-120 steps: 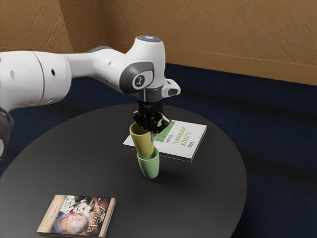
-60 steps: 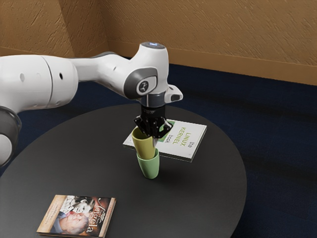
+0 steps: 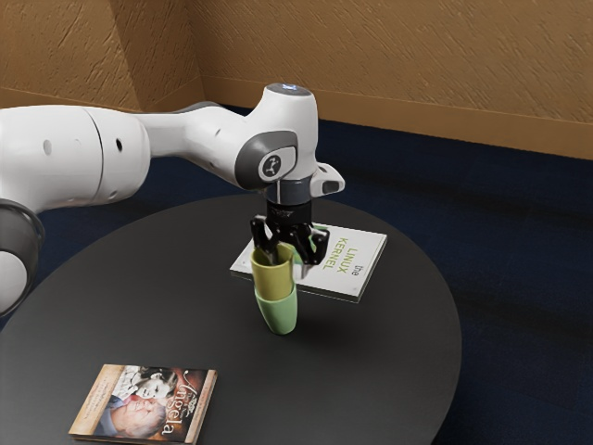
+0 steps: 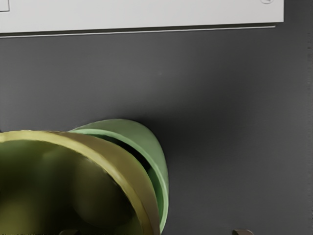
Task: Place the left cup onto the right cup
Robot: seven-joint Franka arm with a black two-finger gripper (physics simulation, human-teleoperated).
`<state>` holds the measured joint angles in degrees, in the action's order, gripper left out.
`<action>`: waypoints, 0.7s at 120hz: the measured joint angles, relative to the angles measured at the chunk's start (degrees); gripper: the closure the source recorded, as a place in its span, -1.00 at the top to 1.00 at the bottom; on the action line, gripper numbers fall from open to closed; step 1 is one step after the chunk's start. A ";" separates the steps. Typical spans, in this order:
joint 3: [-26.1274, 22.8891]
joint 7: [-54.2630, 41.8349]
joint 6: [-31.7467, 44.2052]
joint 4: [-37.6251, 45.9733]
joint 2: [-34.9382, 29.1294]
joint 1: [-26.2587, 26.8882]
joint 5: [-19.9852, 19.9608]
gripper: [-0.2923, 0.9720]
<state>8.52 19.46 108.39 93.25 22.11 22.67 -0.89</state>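
At the middle of the exterior view, the yellow cup point(image 3: 273, 276) sits nested inside the green cup point(image 3: 279, 313), mouth upward. Its long axis runs close to upright, leaning slightly toward the frame's left. The green cup stands on the round dark table point(image 3: 389, 371), and only the yellow cup's upper part rises above its rim. In the wrist view the yellow cup point(image 4: 58, 186) fills the lower left, and the green cup's rim point(image 4: 146, 142) curves around its far side.

Just behind the cups, toward the right of the exterior frame, a white and green book point(image 3: 345, 264) lies flat. Its pale edge crosses the top of the wrist view point(image 4: 137, 12), apart from the cups, with bare table point(image 4: 220, 98) between. A second book point(image 3: 144, 403) with a picture cover lies at the lower left, well apart.

The white arm point(image 3: 185, 139) comes in from the left and bends down at the wrist, so the hand points straight down. The gripper point(image 3: 285, 252) hangs right over the yellow cup's mouth with its fingers spread wide, gripping nothing.
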 joint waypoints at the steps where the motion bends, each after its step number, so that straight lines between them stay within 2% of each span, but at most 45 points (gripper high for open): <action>1: 0.00 0.01 0.00 -0.01 -0.02 0.01 -0.01 0.09; 15: 0.00 0.11 -0.23 -1.38 -0.24 0.14 -0.01 0.27; 32: 0.00 0.22 -1.50 -3.84 -1.74 0.22 0.31 0.39; 59: -0.16 -0.18 -6.54 -4.73 -9.05 0.29 0.76 0.47; 84: -1.90 -7.29 -13.81 -8.66 -14.41 -0.54 1.38 0.50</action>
<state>6.62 12.17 94.58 84.58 7.69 22.13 0.49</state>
